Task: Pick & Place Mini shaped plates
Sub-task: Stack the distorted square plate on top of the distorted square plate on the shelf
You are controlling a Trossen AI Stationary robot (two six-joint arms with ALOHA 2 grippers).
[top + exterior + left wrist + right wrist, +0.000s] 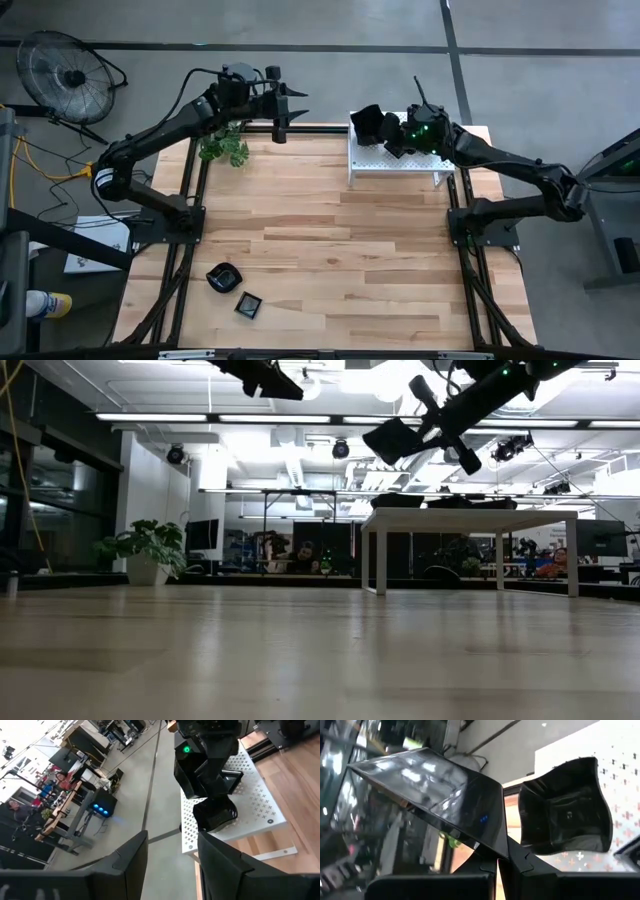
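My right gripper hovers over the white perforated rack at the table's far right, shut on a glossy black square plate. In the low view the plate shows tilted above the rack top. A wavy-edged black plate rests on the rack beside it, and more dark plates sit on the rack top. Two plates lie flat near the table's near left corner: a rounded one and a square one. My left gripper is open, raised over the far edge, touching nothing. My right gripper pinches the square plate by its rim between the two fingers, at one edge of the plate. The fingers come from the table's right side, slanting down. The plate is lifted clear of the rack and tilted, with its hollow turned away from the wrist camera.
A small green plant stands at the far left of the table, below the left arm. The rack stands on legs at the far right. Bare wood fills the middle of the table. Black frame rails run along both sides.
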